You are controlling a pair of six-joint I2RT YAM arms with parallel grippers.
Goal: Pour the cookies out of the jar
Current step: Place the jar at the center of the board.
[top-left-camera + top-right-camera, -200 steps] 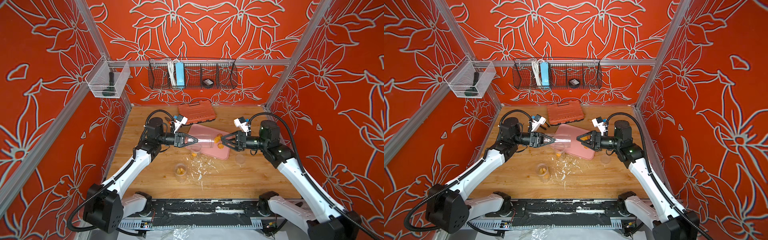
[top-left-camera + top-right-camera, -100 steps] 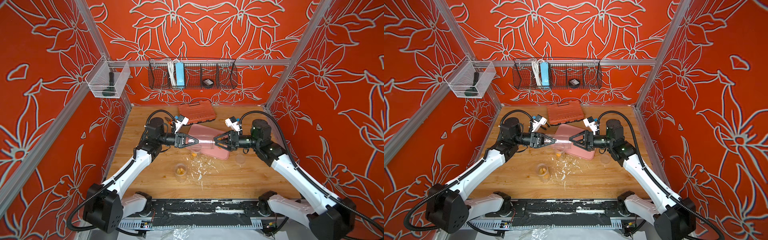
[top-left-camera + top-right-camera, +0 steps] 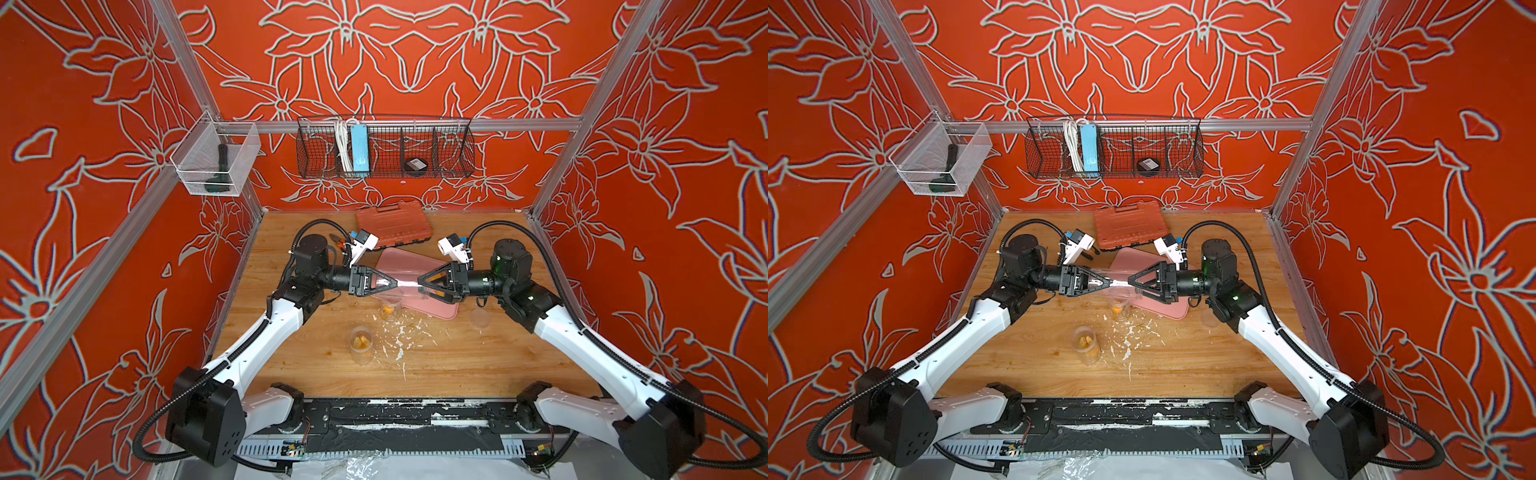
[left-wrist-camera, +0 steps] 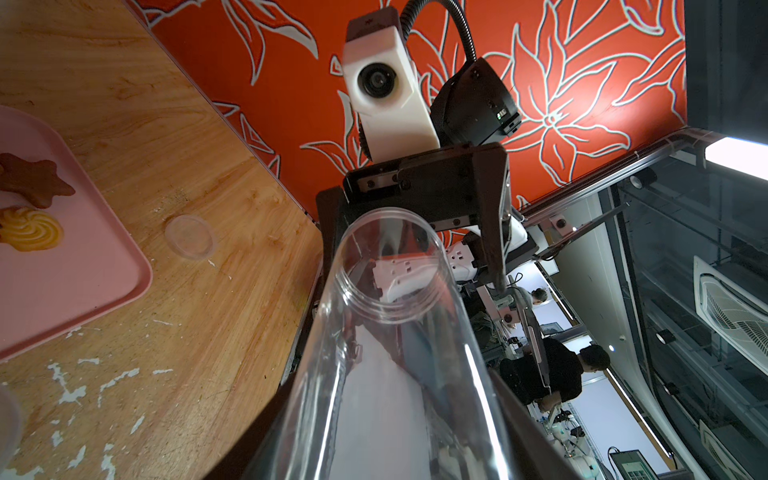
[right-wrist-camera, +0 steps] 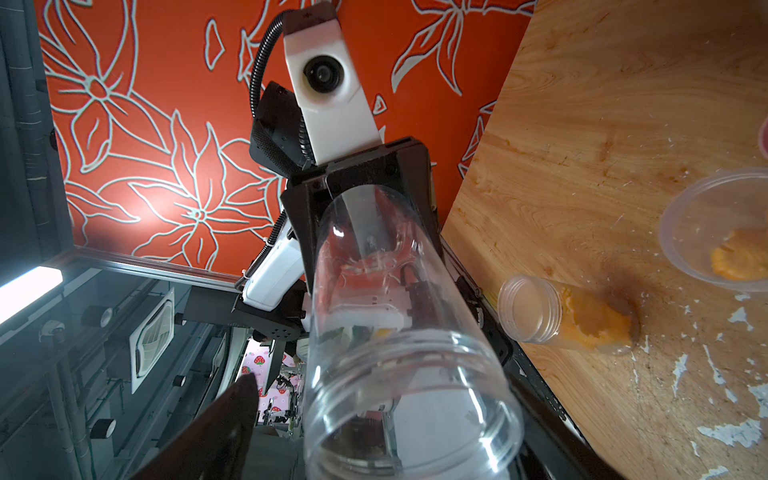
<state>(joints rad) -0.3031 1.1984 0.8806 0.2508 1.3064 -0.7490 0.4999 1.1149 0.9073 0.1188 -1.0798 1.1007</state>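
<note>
A clear plastic jar (image 3: 409,284) (image 3: 1119,284) hangs level above the pink tray (image 3: 415,266), and I see no cookies inside it. My left gripper (image 3: 397,284) (image 4: 390,449) is shut on its base end. My right gripper (image 3: 419,282) (image 5: 390,436) stands open around the jar's mouth (image 5: 415,415). One finger (image 5: 228,428) is clearly apart from the rim, the other lies close along it. Two cookies show on the tray (image 4: 62,282): a brown star (image 4: 33,183) and a yellow swirl (image 4: 31,228).
Two smaller clear jars with orange cookies are on the table by the tray, one (image 3: 360,345) (image 5: 569,320) nearer the front and one (image 3: 388,309) (image 5: 715,232) under the held jar. A clear lid (image 3: 481,318) (image 4: 190,243) lies right of the tray. White flecks (image 3: 399,336) litter the wood. An orange case (image 3: 392,224) sits at the back.
My right arm has moved left until its fingers flank the jar's mouth, and its jaws have narrowed. The left gripper and the jar have stayed in place.
</note>
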